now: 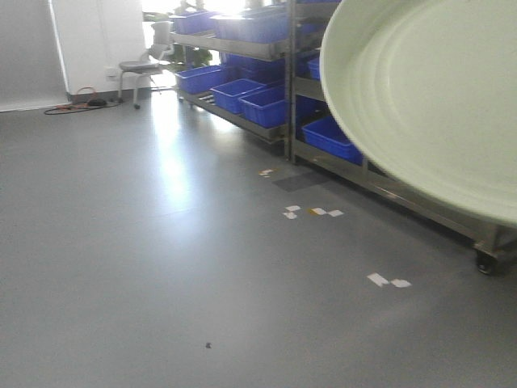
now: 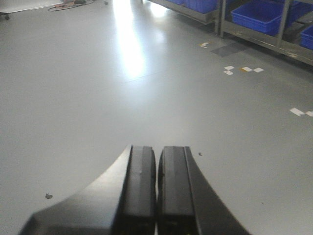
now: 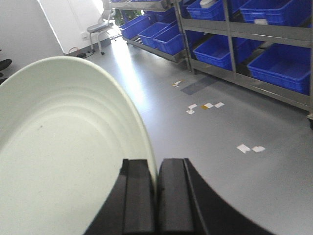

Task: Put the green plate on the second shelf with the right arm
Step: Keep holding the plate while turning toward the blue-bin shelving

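The green plate (image 1: 436,97) fills the upper right of the front view, held up close to the camera and tilted on edge. In the right wrist view the same plate (image 3: 63,147) spreads to the left, its rim pinched between the black fingers of my right gripper (image 3: 157,164), which is shut on it. My left gripper (image 2: 157,152) hangs over bare grey floor, shut with nothing between its pads. The metal shelf rack (image 1: 283,48) stands behind the plate, at the far right of the room.
Blue bins (image 1: 258,101) fill the rack's shelves (image 3: 274,34). A castor wheel (image 1: 485,263) sits at the rack's near corner. White paper scraps (image 1: 311,212) lie on the grey floor. A chair (image 1: 141,69) and a cable (image 1: 73,105) are by the far wall.
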Tool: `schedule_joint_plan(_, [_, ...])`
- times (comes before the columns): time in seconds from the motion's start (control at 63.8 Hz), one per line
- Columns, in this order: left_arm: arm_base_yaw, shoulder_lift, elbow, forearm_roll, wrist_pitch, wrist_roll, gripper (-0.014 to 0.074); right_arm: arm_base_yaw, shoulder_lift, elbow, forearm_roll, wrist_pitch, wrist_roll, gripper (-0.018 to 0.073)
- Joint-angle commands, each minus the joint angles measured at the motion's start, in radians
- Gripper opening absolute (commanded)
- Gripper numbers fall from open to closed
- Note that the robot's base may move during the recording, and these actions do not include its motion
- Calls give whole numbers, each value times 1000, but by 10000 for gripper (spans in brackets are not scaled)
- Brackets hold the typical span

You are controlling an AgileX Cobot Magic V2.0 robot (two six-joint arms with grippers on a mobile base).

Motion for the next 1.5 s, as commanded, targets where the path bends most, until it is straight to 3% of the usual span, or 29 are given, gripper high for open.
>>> schedule_joint_plan(0.0, [-5, -22, 42, 1, -61, -5, 125, -4, 5, -32, 6, -107, -2, 55])
schedule_joint_plan(1.489, [-5, -22, 42, 1, -61, -5, 125, -4, 5, -32, 6, -107, -2, 55])
